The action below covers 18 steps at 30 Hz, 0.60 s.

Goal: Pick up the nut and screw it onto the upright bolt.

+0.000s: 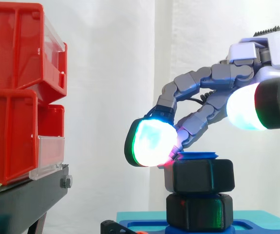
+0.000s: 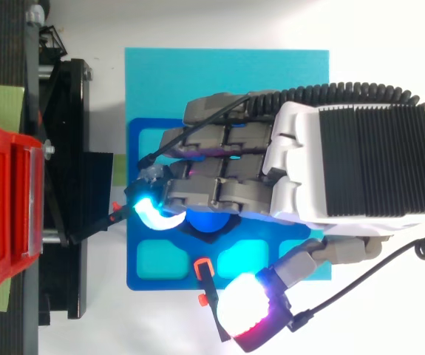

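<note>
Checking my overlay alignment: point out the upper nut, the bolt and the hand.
upper nut (image 1: 203,175), side view, on its front face.
bolt (image 1: 200,156), side view, on its blue top.
hand (image 2: 297,170), top view, on its white back shell.

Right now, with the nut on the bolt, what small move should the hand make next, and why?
Probably the hand should push its fingertip sideways to turn the black nut a little more. The fingertip touches the nut's upper left corner, the thumb stands well away, and the blue bolt shows only its tip above the nut.
</note>
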{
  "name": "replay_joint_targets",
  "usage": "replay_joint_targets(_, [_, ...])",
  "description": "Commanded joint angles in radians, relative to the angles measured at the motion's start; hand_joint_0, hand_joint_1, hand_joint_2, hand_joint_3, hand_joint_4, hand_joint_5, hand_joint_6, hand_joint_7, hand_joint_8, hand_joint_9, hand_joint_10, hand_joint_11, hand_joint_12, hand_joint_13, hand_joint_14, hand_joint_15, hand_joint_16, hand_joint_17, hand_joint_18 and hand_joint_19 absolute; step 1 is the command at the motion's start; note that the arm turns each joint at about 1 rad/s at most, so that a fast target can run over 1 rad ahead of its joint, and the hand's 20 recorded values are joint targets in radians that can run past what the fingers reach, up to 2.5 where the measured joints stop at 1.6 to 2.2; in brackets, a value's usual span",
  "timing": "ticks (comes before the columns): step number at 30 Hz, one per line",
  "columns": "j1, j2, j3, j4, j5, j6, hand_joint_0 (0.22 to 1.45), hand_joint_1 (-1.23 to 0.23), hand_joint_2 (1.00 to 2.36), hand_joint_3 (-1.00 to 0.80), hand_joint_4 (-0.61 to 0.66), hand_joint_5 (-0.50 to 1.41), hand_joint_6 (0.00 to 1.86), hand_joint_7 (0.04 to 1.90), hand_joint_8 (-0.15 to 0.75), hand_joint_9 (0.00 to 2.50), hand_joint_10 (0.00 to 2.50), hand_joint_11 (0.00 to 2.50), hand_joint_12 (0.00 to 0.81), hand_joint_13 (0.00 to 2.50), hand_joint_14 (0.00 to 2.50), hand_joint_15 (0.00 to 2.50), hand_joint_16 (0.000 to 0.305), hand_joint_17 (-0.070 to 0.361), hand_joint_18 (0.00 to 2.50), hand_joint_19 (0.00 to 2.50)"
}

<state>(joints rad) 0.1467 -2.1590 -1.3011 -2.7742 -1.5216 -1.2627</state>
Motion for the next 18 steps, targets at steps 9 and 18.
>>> replay_joint_targets(9, [0.002,-0.004,0.000,0.025,0.001,-0.014,0.44,-0.41,1.00,-0.50,0.17,-0.13,0.50,0.82,0.284,0.82,0.00,0.11,0.383,0.53,0.00,0.07,0.046,0.103,0.30,0.24])
replay_joint_targets(18, [-0.002,-0.039,0.025,0.028,-0.009,-0.004,0.44,-0.42,1.00,-0.50,0.17,-0.13,0.50,0.83,0.286,0.83,0.01,0.12,0.380,0.53,0.00,0.07,0.045,0.100,0.28,0.24])
